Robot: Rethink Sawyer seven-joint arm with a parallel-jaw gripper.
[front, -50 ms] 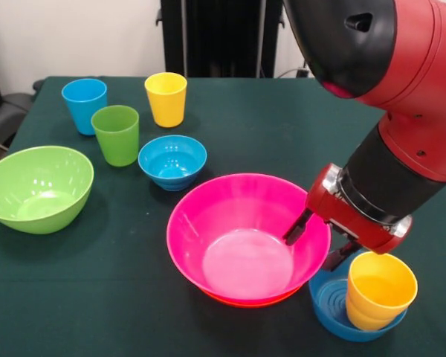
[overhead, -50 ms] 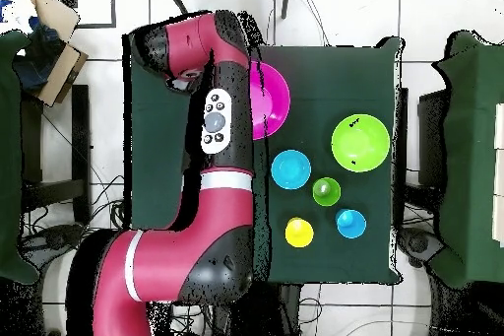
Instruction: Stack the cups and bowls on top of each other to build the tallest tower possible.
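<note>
At the pink bowl's (front, -50 ms: 241,245) rim, on the side facing the squat yellow-orange cup (front, -50 ms: 379,290), the gripper (front, -50 ms: 317,242) is hanging with its fingers spread: one dark finger is dipping inside the bowl wall, the other is standing outside it, so the rim is passing between them without being pinched yet. The pink bowl is sitting on an orange bowl (front, -50 ms: 245,301), of which only a thin edge is showing beneath it. Just beside the pink bowl, the yellow-orange cup is standing upright in a small blue bowl (front, -50 ms: 331,309). Well apart from the pink bowl, on its other side, the lime green bowl (front, -50 ms: 37,190), the second blue bowl (front, -50 ms: 172,161), and the green cup (front, -50 ms: 116,134), light blue cup (front, -50 ms: 84,104) and yellow cup (front, -50 ms: 166,98) are standing loose on the bench (front, -50 ms: 282,126). These pieces are looking like light, stiff, glossy plastic, so they are probably slipping easily; a pinch across the thin wall at the rim is seeming the surest hold.
</note>
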